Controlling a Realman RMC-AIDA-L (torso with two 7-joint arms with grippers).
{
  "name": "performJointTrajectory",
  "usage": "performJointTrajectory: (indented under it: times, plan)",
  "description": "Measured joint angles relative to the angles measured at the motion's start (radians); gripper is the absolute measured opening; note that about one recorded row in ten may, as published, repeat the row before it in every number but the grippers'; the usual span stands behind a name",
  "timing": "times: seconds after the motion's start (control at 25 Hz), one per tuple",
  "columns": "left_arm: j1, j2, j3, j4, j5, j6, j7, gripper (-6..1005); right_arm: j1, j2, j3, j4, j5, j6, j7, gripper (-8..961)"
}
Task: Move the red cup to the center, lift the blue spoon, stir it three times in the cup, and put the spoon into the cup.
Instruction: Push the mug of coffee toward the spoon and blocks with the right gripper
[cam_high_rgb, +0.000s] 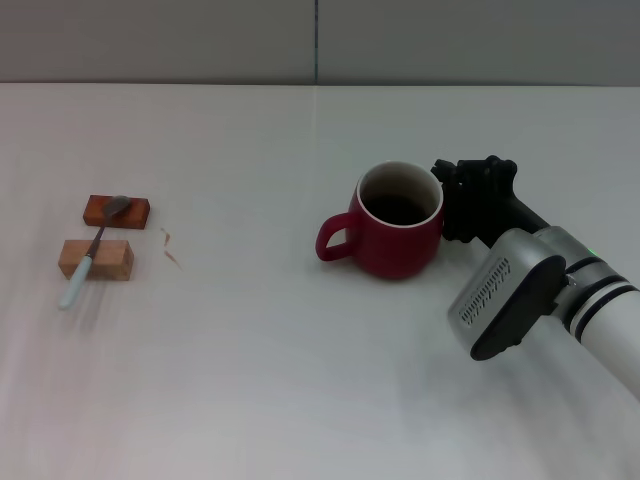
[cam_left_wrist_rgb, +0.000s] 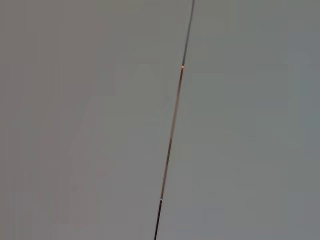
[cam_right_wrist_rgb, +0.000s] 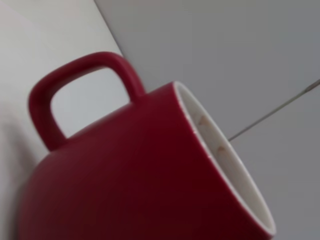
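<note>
Red cup (cam_high_rgb: 395, 235) stands upright mid-tabletop (cam_high_rgb: 300, 380), the right gripper (cam_high_rgb: 462, 205) against its side, finger spread impossible to tell, while the blue spoon (cam_high_rgb: 90, 255) rests across two wooden blocks (cam_high_rgb: 96, 258) far left

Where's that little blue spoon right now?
In the head view, the blue spoon lies far on the robot's left, propped across two small wooden blocks, well away from the red cup.
</note>
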Motion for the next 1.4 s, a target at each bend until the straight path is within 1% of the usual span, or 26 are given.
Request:
performJointTrajectory:
  times: [0.32,0.92,1.28,1.4]
  plan:
    - [0.0,0.0,0.001,0.0,0.0,0.004,-0.005,821,0.018,0.001,0.035,0.045,0.0,0.055,0.002,32]
    - [0.003,0.001,0.005,0.0,0.0,0.008,-0.004,816,0.068,0.001,0.034,0.095,0.05,0.092,0.043,32]
    - [0.004,0.002,0.006,0.0,0.001,0.011,-0.004,814,0.067,0.001,0.033,0.114,0.053,0.104,0.043,31]
    - [0.005,0.001,0.006,0.0,0.005,0.015,-0.004,813,0.054,0.001,0.054,0.091,0.055,0.07,0.044,31]
